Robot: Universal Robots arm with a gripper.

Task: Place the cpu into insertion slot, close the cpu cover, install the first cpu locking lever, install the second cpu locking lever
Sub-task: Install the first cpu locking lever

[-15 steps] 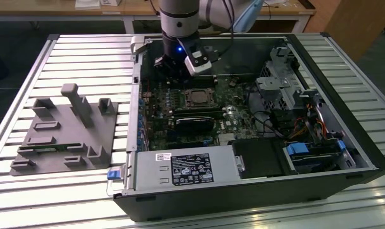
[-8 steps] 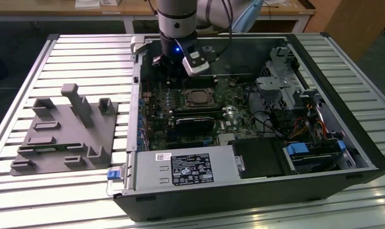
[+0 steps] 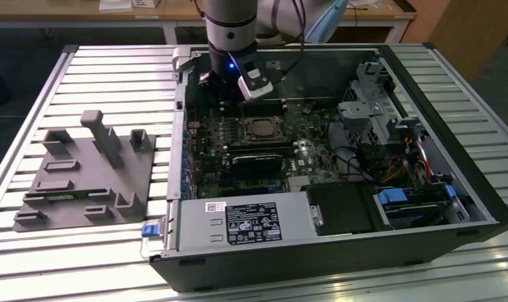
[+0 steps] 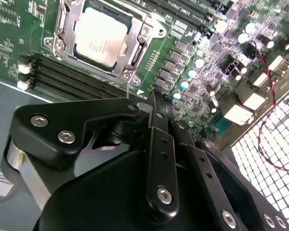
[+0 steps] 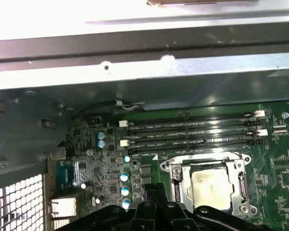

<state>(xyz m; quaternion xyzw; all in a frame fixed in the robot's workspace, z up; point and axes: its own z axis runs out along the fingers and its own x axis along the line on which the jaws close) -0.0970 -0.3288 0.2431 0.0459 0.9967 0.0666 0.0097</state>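
The cpu (image 4: 98, 36) lies flat in the insertion slot (image 4: 58, 45) on the green motherboard, its pale metal top facing up. The silvery cpu cover (image 4: 137, 45) lies down around it as a frame. A thin metal locking lever (image 4: 128, 89) stands up at the socket's near corner, just beyond my fingertips. My black gripper (image 4: 153, 98) hangs above the board beside the socket, fingers shut together with nothing between them. In the first wrist view the cpu (image 5: 209, 185) and cover (image 5: 176, 174) lie just past the gripper (image 5: 154, 190). The exterior view shows the gripper (image 3: 224, 99) above the socket (image 3: 263, 129).
The open computer case (image 3: 455, 157) rests on a slatted metal table. Memory slots (image 5: 192, 132) run along one side of the socket. Drive bays and cables (image 3: 388, 145) fill the exterior view's right. A grey fixture block (image 3: 86, 176) stands at the exterior view's left.
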